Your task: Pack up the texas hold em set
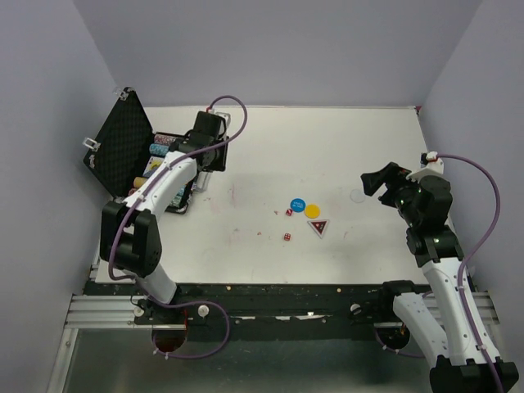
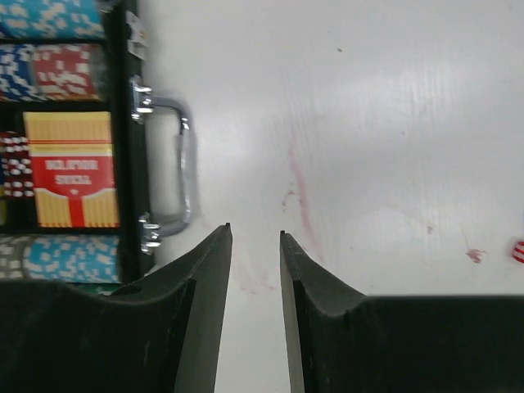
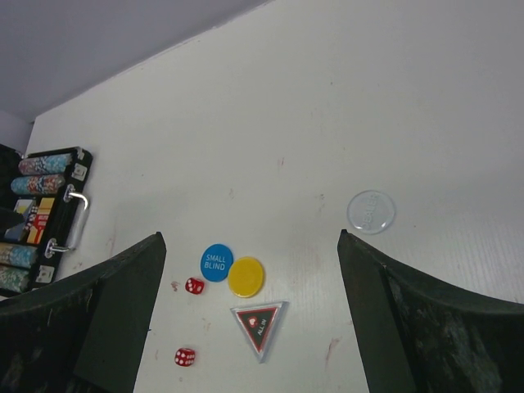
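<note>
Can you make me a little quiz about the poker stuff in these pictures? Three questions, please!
1. True or false: the case is open.
2. How many red dice are on the table?
3. Fill the gap: the disc right beside the blue disc is ___.

Key
1. True: the foam lid stands up and the chips show.
2. Two.
3. The yellow disc.
</note>
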